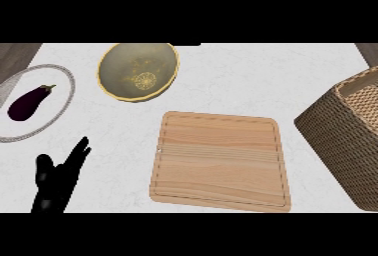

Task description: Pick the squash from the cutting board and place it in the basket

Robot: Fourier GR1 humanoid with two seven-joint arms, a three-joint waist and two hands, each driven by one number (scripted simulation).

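One hand (pixel 57 181) only in view, the left, fingers straight and holding nothing, resting low left on the bench (pixel 244 75); cutting board (pixel 220 161) bare, no squash seen anywhere, possibly already inside the basket (pixel 341 131) at right, interior hidden.

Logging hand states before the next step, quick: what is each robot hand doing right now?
Left robot hand: open, fingers straight, holding nothing, at the lower left.
Right robot hand: not in view.
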